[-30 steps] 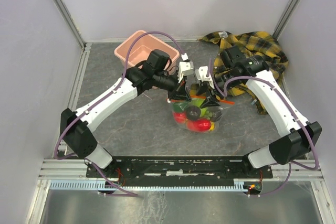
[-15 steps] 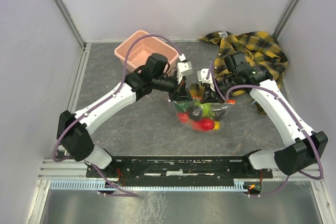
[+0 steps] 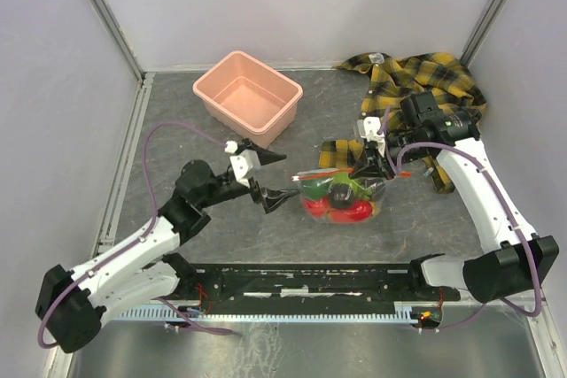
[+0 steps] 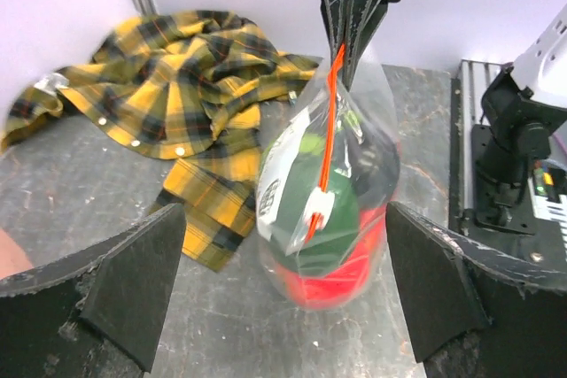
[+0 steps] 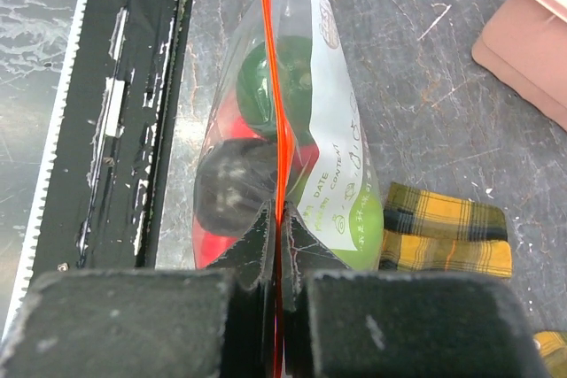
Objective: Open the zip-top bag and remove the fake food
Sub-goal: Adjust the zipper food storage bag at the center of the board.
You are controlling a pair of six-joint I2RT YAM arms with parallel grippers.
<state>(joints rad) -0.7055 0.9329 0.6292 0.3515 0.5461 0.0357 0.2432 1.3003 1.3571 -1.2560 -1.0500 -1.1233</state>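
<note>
right end effector (image 3: pixel 369 168) is clamped on one end of the bag (image 3: pixel 341 201) by its zip strip (image 4: pixel 330 130). left end effector (image 3: pixel 282 178) gapes wide, bag dead ahead, strip running lengthwise toward it.

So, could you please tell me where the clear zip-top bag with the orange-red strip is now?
The clear zip-top bag is right of centre in the top view, its zip edge pinched by the right end effector, beside the yellow-and-black plaid shirt.
</note>
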